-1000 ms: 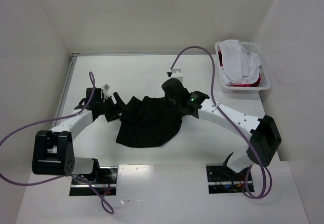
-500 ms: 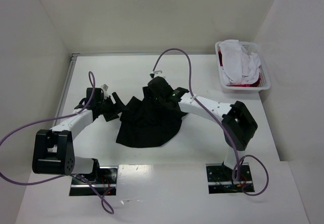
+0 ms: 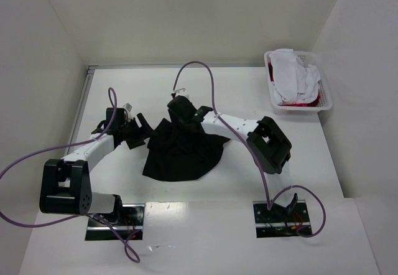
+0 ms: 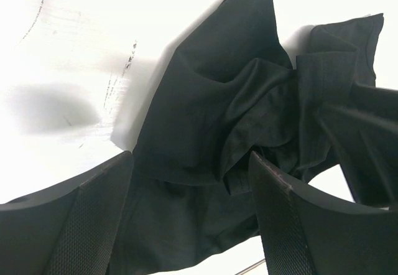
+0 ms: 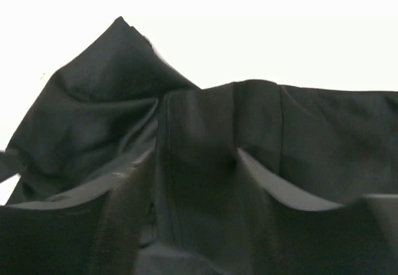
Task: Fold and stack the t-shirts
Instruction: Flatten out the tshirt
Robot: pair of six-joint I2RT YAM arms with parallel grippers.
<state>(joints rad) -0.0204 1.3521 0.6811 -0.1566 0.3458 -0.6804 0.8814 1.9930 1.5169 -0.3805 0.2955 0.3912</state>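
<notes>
I count one plain black cloth t-shirt (image 3: 183,153), crumpled at the middle of the one white table (image 3: 280,157). There are two white-and-black robot arms, the left arm (image 3: 93,145) coming in from seven o'clock and the right arm (image 3: 233,124) from five. That makes two grippers: the left gripper (image 3: 142,132) at the shirt's nine o'clock and the right gripper (image 3: 180,110) at its twelve. There are two purple cables, the left cable (image 3: 18,163) and the right cable (image 3: 211,94). One white plastic lattice basket (image 3: 323,104) stands at two o'clock, holding white cloth garments (image 3: 295,82) too heaped to count and at least one red garment (image 3: 298,104).
</notes>
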